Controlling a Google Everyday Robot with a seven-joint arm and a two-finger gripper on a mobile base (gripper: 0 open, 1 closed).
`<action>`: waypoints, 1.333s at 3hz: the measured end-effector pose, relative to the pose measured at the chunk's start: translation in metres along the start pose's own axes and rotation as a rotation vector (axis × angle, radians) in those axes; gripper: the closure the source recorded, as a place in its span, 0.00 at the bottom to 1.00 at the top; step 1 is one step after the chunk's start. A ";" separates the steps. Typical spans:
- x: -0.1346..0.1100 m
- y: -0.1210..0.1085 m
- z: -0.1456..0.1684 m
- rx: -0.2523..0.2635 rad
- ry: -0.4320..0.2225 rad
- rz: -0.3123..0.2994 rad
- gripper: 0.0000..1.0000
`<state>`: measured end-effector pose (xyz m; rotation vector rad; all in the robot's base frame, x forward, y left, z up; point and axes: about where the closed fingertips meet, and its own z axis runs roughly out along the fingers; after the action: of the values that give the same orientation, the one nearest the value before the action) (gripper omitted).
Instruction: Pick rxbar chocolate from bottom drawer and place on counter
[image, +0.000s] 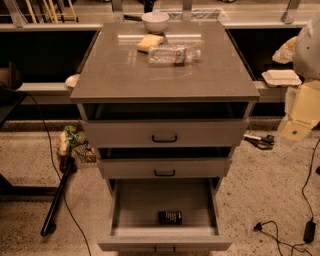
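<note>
The rxbar chocolate (170, 217), a small black bar, lies flat near the front middle of the bottom drawer (165, 244). That drawer is pulled fully open and its grey tray holds nothing else. The counter (120, 75) is the glossy grey-brown slab on top of the cabinet. My arm comes in at the right edge, and the gripper (298, 117) hangs there, higher than the counter top. It is well to the right of the cabinet, far from the bar and touching nothing.
On the counter's far part stand a white bowl (155, 21), a yellow sponge-like block (150, 42) and a clear plastic bottle (172, 54) lying on its side. The two upper drawers (165, 134) are slightly open. Cables (280, 235) and a black pole (56, 200) lie on the floor.
</note>
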<state>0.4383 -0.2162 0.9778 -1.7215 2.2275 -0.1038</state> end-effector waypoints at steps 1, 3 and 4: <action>0.000 0.000 0.000 0.000 0.000 0.000 0.00; 0.010 -0.001 0.091 -0.102 -0.224 -0.021 0.00; 0.009 0.015 0.143 -0.151 -0.342 -0.024 0.00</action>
<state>0.4651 -0.2012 0.8371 -1.6922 2.0050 0.3371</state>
